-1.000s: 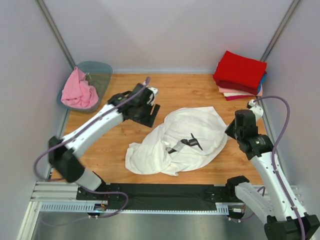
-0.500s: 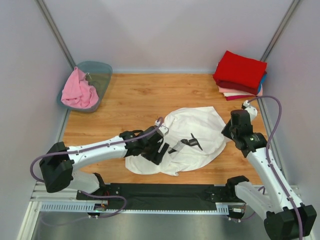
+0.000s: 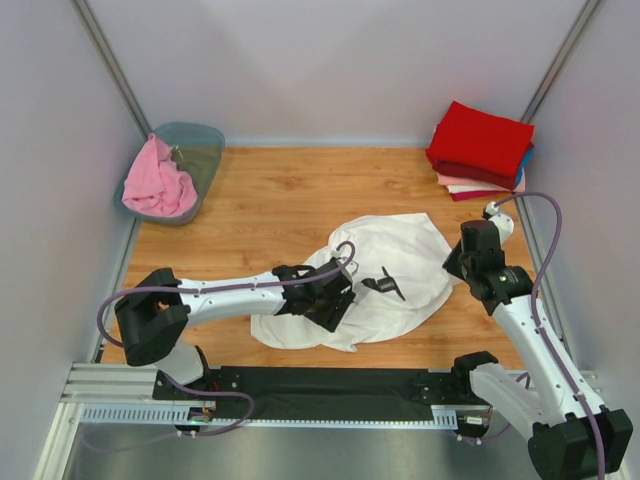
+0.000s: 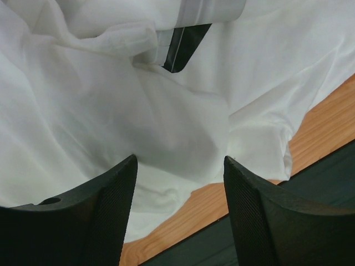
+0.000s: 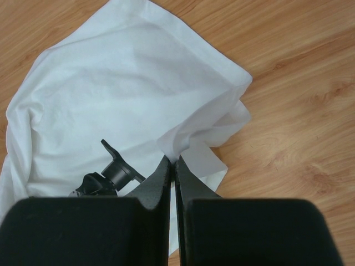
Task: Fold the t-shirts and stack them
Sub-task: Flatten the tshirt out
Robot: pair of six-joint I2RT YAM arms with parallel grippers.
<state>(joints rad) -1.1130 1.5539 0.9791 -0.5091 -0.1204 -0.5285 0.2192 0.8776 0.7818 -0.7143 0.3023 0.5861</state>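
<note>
The large white t-shirt (image 3: 395, 262) lies crumpled in the middle of the wooden table. My left gripper (image 3: 337, 306) hovers open over its near-left part; in the left wrist view (image 4: 180, 160) the white cloth (image 4: 138, 111) lies between and beyond the spread fingers (image 4: 111, 210). My right gripper (image 3: 457, 262) is shut on a fold at the shirt's right edge (image 5: 188, 141), with its tips (image 5: 173, 160) pinching the cloth. A red folded shirt (image 3: 480, 140) tops a stack with blue and peach ones at the back right. A pink shirt (image 3: 157, 182) hangs out of the tub.
A small black and grey print is on the white shirt and also shows in the right wrist view (image 5: 108, 174). The translucent tub (image 3: 205, 150) stands at the back left. A black mat (image 3: 330, 380) runs along the near edge. Grey walls enclose the table.
My left arm swung from the back left down to the near-left part of the white shirt. My right gripper shifted slightly left at the shirt's right edge.
</note>
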